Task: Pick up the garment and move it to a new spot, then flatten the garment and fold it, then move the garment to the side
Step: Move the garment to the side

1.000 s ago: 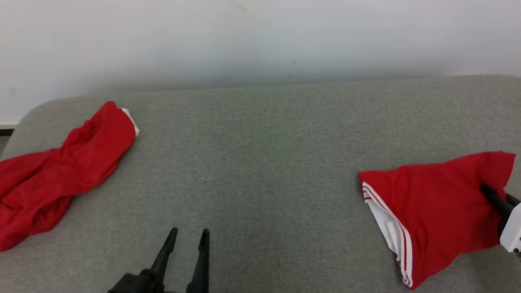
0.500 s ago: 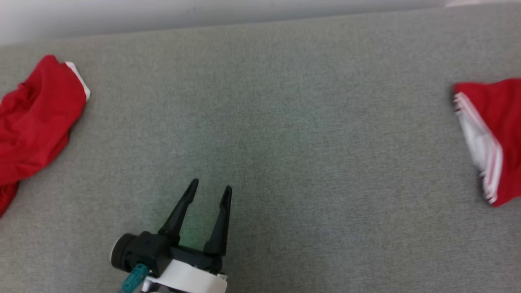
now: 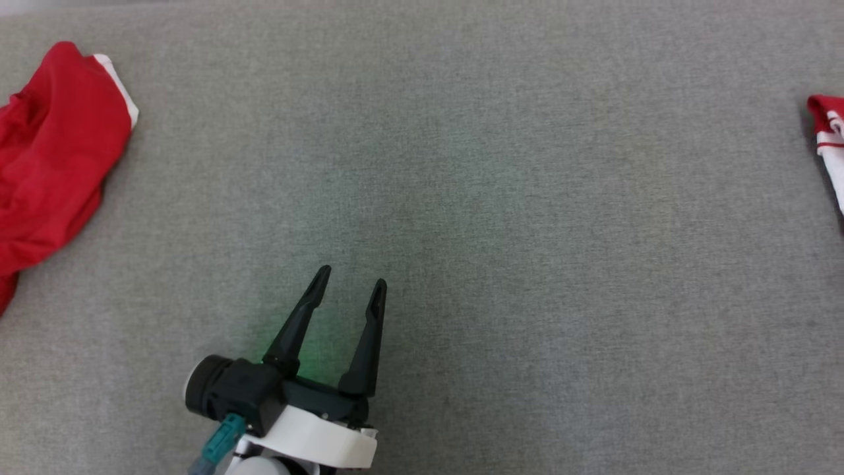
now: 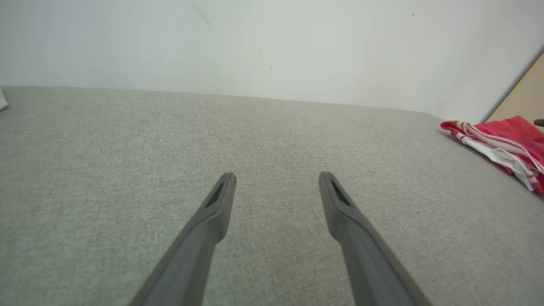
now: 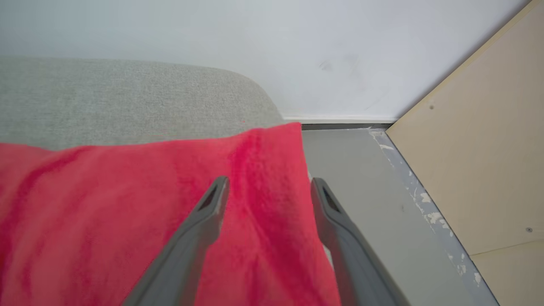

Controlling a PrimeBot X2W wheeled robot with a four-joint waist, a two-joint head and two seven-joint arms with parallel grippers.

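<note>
A crumpled red garment (image 3: 53, 152) with a white hem lies at the left edge of the grey padded surface (image 3: 527, 231). A folded red garment (image 3: 827, 132) with white stripes lies at the far right; the left wrist view shows it (image 4: 505, 140) by the surface's right end. My left gripper (image 3: 351, 277) hangs open over the bare middle front, empty (image 4: 277, 175). My right gripper (image 5: 269, 181) is open just above the folded garment's red cloth (image 5: 106, 204), near its corner by the surface's rounded end. Nothing is pinched between its fingers.
A pale wall (image 4: 272, 42) runs behind the surface. Past the right end are a grey floor (image 5: 361, 178) and a beige board (image 5: 480, 161). Bare grey fabric stretches between the two garments.
The head camera has tilted down and turned, so both garments slid outward and the wall left the picture. My left gripper now shows further up, with its wrist in view.
</note>
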